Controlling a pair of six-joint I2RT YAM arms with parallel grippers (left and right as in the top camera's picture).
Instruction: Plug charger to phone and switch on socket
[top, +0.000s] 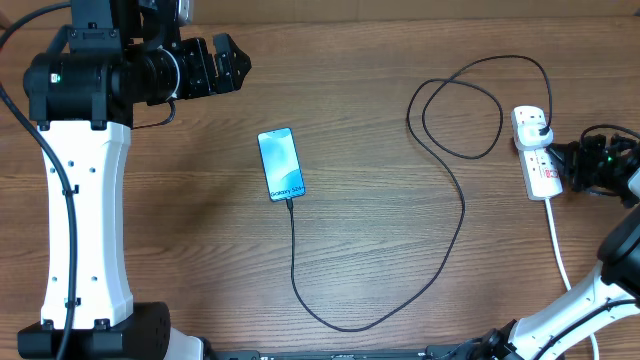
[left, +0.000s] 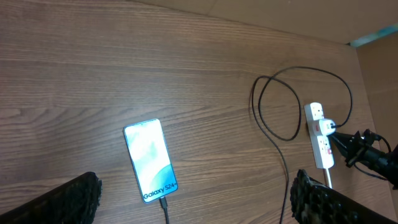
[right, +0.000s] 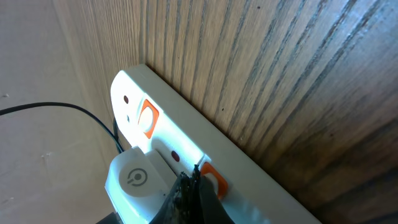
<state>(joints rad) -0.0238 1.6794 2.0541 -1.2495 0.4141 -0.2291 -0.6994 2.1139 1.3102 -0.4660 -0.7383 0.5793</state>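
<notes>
The phone (top: 279, 164) lies face up mid-table, its light blue screen lit; it also shows in the left wrist view (left: 150, 160). The thin black charger cable (top: 293, 260) is plugged into the phone's near end. It loops right and up to a white adapter (right: 134, 180) seated in the white socket strip (top: 537, 165). My right gripper (right: 191, 182) is shut, its tips pressed against the strip at an orange-red switch (right: 214, 180). A second switch (right: 147, 118) lies beyond. My left gripper (top: 225, 65) is open and empty, high at the back left, far from the phone.
The strip's thick white cord (top: 558, 245) runs toward the front right edge. The cable's big loop (top: 460, 110) lies on the wood left of the strip. The left arm's white link reaches along the left side.
</notes>
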